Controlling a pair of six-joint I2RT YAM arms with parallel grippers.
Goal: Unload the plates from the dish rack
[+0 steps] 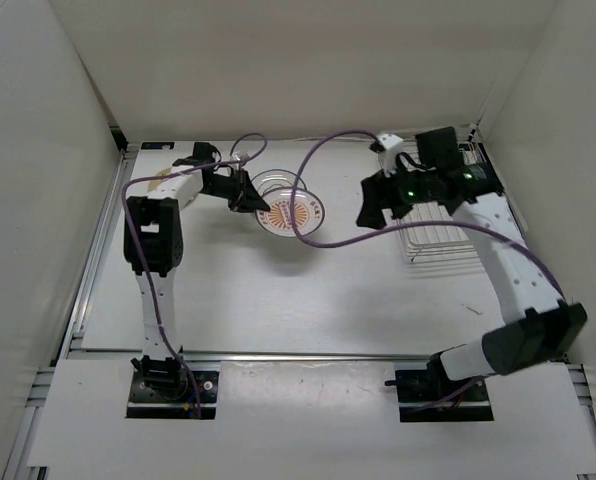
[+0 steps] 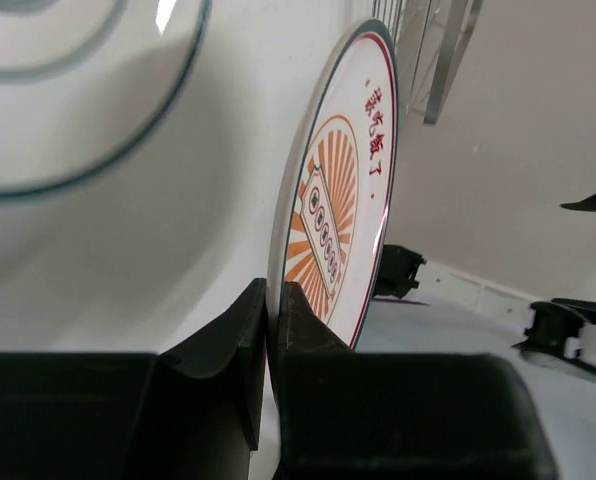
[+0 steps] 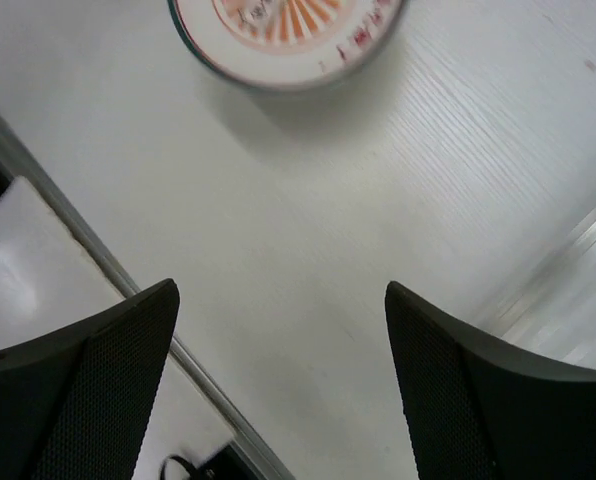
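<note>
The left end effector [image 2: 271, 300] is clenched on the rim of the orange-patterned plate [image 1: 291, 212] — well left of the dish rack [image 1: 443, 235], outside it. A dark-rimmed plate [image 1: 274, 183] lies on the surface [image 1: 278, 300], also left of the rack. The right end effector [image 3: 278, 330] hangs released, jaws wide — beside the rack's left edge.

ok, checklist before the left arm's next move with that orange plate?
1. Left gripper shut on the rim of the orange-pattern plate: ok.
2. That plate out of the dish rack: ok.
3. Right gripper open and empty: ok.
4. Right gripper apart from the held plate: ok.
5. Gap between the held plate and the dark-rimmed plate beside it: cannot tell.
6. Rack free of plates: cannot tell, the right arm covers part.
</note>
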